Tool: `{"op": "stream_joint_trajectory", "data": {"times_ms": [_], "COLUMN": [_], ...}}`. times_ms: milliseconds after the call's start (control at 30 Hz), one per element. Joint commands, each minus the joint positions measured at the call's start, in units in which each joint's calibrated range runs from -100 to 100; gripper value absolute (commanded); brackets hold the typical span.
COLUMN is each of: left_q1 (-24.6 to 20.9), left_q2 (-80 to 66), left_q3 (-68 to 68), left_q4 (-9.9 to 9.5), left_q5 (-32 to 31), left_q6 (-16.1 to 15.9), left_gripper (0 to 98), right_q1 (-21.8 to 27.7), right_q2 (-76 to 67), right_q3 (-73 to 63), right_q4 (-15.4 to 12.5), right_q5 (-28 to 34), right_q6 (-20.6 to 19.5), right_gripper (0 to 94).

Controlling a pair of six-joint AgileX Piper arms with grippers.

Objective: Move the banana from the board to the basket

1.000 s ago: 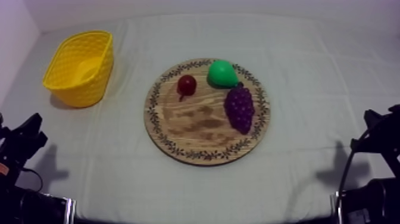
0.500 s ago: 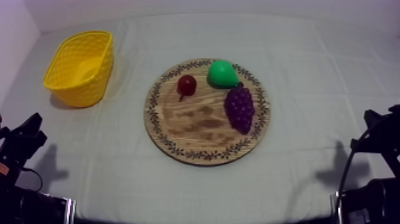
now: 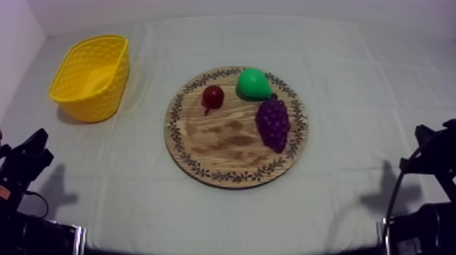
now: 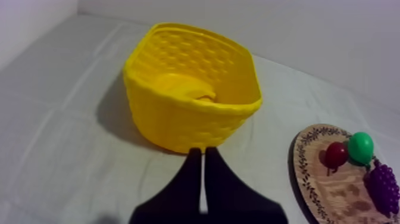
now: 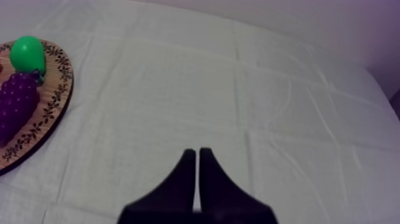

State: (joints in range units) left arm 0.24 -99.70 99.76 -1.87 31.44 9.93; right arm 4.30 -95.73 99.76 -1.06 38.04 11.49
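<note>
Yellow plastic weave makes up the basket (image 4: 178,122), which stands on the grey-white cloth (image 3: 353,102) at the left side of the table, well apart from the wooden board (image 3: 224,146). On the basket's floor lies a curved yellow shape that reads as the banana (image 4: 197,92). It matches the walls in colour, so its outline is hard to trace, but the curve is plain from the left wrist camera.

The board carries three fruits toward its far half: a green pear (image 3: 253,83), a bunch of purple grapes (image 3: 273,122) just beside it, and a small red fruit (image 3: 213,96) a little apart from both. The near left of the board is bare wood.

The left gripper (image 4: 201,152) hangs short of the basket's near wall, pointing at it, with its two black fingers lying together as a narrow wedge around nothing. The right gripper (image 5: 197,152) is over open cloth beside the board, its fingers likewise pressed together and empty. Both arms sit low at their own sides of the table, which leaves the middle free. Neither has anything to hold.

With the banana lying in the basket and none on the board, the task looks complete.
</note>
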Motion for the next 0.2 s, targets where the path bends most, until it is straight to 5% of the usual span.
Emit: {"op": "stream_joint_trajectory", "data": {"times_ms": [0, 167], "left_q1": [0.02, 0.02], "left_q2": [-0.04, -0.04], "left_q3": [0.01, 0.01], "left_q4": [-0.01, -0.01], "left_q5": [0.0, 0.0], "left_q6": [0.01, 0.01], "left_gripper": [0.1, 0.1], "right_q1": [-0.01, -0.01], "right_q2": [-0.02, -0.02], "right_q3": [0.02, 0.02], "right_q4": [0.01, 0.01], "right_q5": [-0.05, -0.05], "right_q6": [0.01, 0.01], "right_gripper": [0.3, 0.3]}}
